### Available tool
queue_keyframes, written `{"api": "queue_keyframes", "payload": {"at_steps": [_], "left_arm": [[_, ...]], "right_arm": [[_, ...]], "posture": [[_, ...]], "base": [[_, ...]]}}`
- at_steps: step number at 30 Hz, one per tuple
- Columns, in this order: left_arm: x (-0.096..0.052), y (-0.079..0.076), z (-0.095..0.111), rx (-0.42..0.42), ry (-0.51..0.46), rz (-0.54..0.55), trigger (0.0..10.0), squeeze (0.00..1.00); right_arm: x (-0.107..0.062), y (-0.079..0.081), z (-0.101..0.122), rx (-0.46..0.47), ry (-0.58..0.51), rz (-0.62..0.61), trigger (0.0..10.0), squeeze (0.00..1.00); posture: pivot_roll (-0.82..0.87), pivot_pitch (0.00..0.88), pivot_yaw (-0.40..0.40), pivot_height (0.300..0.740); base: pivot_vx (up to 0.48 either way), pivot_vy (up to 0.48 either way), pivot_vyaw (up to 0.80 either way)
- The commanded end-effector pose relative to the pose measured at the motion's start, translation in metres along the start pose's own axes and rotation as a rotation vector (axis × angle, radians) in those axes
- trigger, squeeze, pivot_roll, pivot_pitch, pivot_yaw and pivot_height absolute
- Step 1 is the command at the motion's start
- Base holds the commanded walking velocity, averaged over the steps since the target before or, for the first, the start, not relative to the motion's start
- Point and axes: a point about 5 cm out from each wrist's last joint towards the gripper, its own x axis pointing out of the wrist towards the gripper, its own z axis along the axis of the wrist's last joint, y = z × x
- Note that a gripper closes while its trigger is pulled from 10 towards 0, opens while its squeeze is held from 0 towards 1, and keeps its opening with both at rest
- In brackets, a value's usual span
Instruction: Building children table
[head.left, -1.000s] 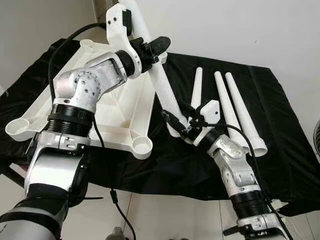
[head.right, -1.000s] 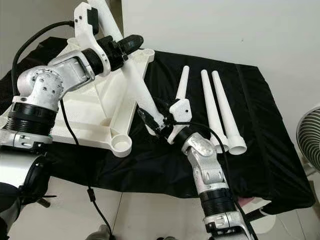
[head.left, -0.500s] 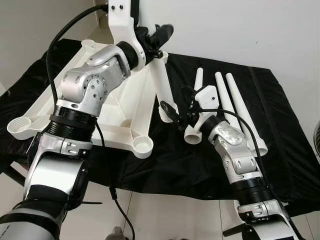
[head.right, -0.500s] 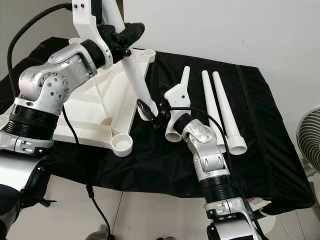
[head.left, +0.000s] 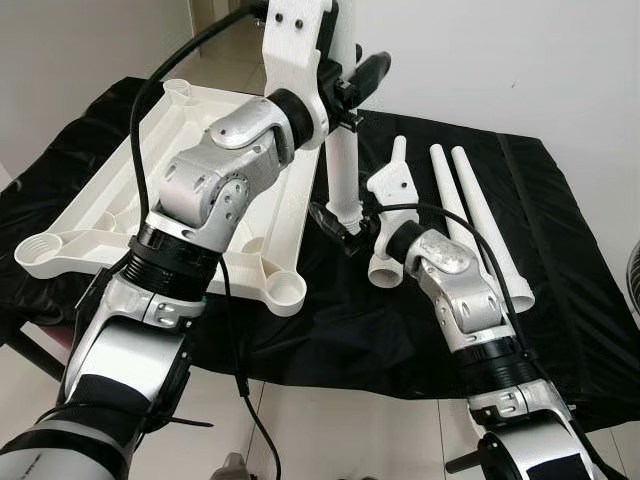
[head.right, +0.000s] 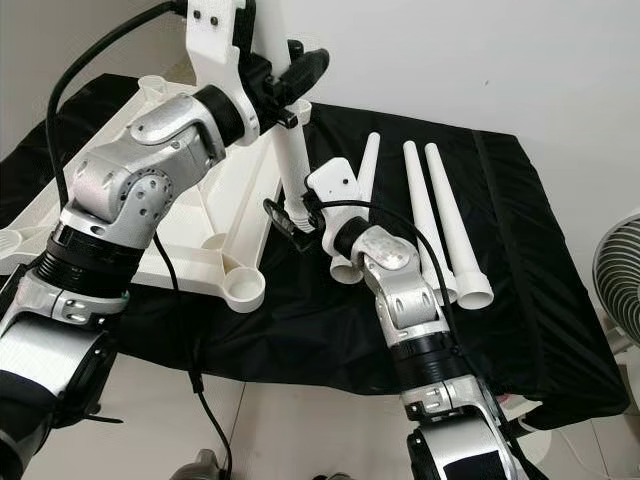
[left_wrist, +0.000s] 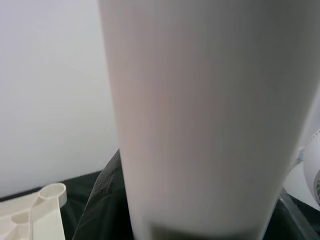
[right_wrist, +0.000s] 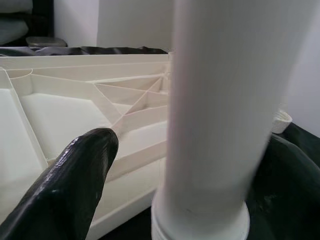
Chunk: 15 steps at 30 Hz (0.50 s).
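Note:
A white table leg (head.left: 344, 170) now stands nearly upright over the black cloth, beside the upturned white table top (head.left: 100, 215). My left gripper (head.left: 352, 85) is shut on the leg's upper part. My right gripper (head.left: 335, 222) is down at the leg's wide threaded end; in the right wrist view one black finger (right_wrist: 80, 190) stands apart from the leg (right_wrist: 220, 115), so this gripper is open around it. The left wrist view has the leg (left_wrist: 210, 120) very close. Three more white legs (head.left: 455, 205) lie side by side on the cloth to the right.
A black cloth (head.left: 560, 300) covers the low surface that bears everything. The table top has round corner sockets, the nearest (head.left: 286, 291) by the front edge. A fan (head.right: 622, 280) stands at the far right. A white wall is behind, tiled floor in front.
My left gripper swung the leg from a steep slant to nearly upright and moved right. My right gripper followed the leg's lower end up and toward the table top.

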Motion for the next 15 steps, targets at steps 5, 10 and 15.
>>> {"api": "queue_keyframes", "payload": {"at_steps": [5, 10, 15], "left_arm": [[0.0013, -0.0145, -0.0026, 0.033, -0.007, -0.087, 10.0, 0.0], [0.0027, -0.0176, -0.0013, 0.04, -0.013, -0.094, 10.0, 0.0], [0.0042, -0.0193, -0.0004, 0.045, -0.021, -0.095, 10.0, 0.0]], "right_arm": [[0.0057, -0.0013, 0.003, -0.019, 0.031, -0.013, 10.0, 0.0], [0.0068, -0.004, 0.0023, -0.043, 0.05, -0.037, 10.0, 0.0], [0.0071, -0.005, 0.0003, -0.046, 0.063, -0.045, 10.0, 0.0]], "posture": [[0.16, 0.032, -0.069, 0.74], [0.16, 0.034, -0.065, 0.74], [0.17, 0.034, -0.064, 0.74]], "base": [[0.0, 0.0, 0.0], [0.0, 0.0, 0.0], [0.0, 0.0, 0.0]]}}
